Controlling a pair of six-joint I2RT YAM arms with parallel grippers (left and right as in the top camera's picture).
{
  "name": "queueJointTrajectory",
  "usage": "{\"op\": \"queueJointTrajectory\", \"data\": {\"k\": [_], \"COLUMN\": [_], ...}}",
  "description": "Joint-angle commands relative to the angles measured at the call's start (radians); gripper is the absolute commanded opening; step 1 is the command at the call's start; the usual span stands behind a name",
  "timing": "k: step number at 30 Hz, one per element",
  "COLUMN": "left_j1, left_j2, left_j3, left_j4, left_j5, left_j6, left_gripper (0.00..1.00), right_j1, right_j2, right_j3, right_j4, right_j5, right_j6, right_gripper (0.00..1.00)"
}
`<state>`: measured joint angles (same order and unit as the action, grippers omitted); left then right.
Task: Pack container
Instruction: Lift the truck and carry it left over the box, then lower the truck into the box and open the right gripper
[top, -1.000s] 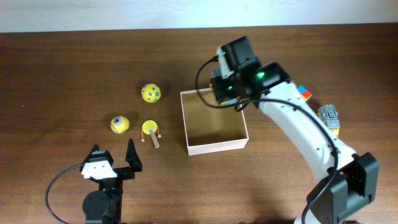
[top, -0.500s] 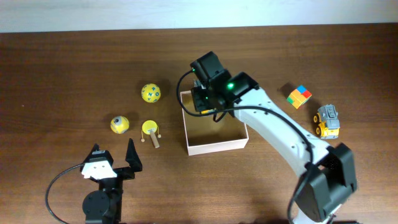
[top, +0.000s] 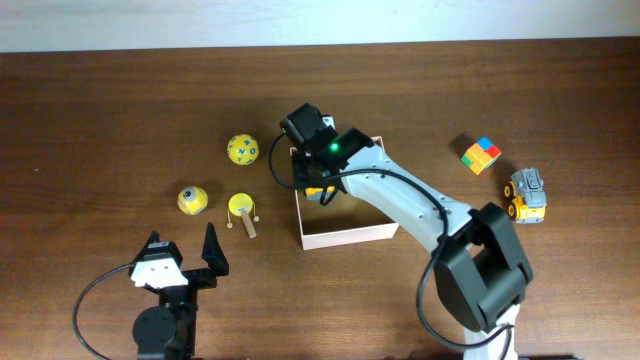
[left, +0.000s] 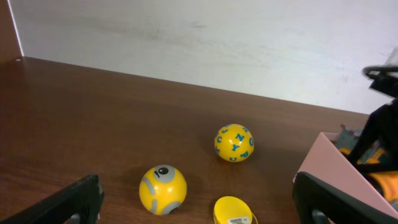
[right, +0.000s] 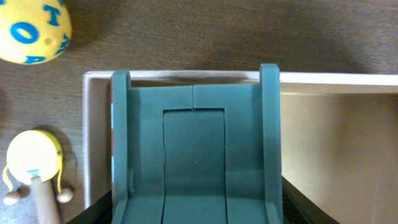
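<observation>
The container (top: 345, 236), a shallow white-walled box with a tan inside, stands mid-table; its rim (right: 186, 77) and floor show in the right wrist view and one pale wall (left: 329, 171) in the left wrist view. My right gripper (top: 316, 186) hangs over the box's left part, shut on a grey-green toy (right: 196, 149) with raised side walls that fills the span between the jaws (right: 196, 214). An orange part (top: 318, 191) shows under the gripper. My left gripper (top: 185, 256) rests near the front edge, open and holding nothing (left: 199, 208).
Left of the box lie a yellow ball with blue letters (top: 242, 149), a yellow ball with a grey eye (top: 193, 200) and a yellow rattle drum on a stick (top: 241, 208). To the right sit a colour cube (top: 481, 154) and a yellow-grey truck (top: 527, 195).
My right arm has swung left, from the box's far right corner to over its left side, with the toy still in its grip. The left arm has not moved.
</observation>
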<state>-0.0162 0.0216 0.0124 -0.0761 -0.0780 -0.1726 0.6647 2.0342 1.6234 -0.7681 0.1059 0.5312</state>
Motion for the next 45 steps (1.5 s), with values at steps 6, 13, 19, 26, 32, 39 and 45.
{"op": "queueJointTrajectory", "data": {"k": [6,13,19,26,32,39,45], "left_j1": [0.006,0.006,0.006,0.006,0.006,0.006,0.006], "left_j2": [-0.004,-0.004,-0.004,-0.004,-0.004,-0.004,-0.004], "left_j3": [-0.003,-0.003,-0.003,-0.003,-0.003,-0.003,-0.003], "left_j4": [-0.003,-0.003,-0.003,-0.003,-0.003,-0.003,-0.003], "left_j5": [0.011,0.011,0.011,0.011,0.011,0.010,0.011], "left_j6": [0.016,0.016,0.016,0.016,0.016,0.016,0.016], "left_gripper": [0.99,0.99,0.99,0.99,0.99,0.99,0.99], "right_j1": [0.009,0.009,0.009,0.009,0.009,0.009,0.009], "right_j2": [0.062,0.083,0.088,0.088,0.088,0.076,-0.007], "right_j3": [0.002,0.002,0.002,0.002,0.002,0.025,0.084], "right_j4": [0.044,0.085,0.105,0.107,0.111,0.090,0.026], "right_j5": [0.027,0.031,0.043,0.046,0.045,0.040,0.041], "right_j6": [0.035,0.034,0.024,0.023,0.000,-0.046,-0.099], "right_gripper": [0.57,0.56,0.56,0.65,0.71,0.74,0.76]}}
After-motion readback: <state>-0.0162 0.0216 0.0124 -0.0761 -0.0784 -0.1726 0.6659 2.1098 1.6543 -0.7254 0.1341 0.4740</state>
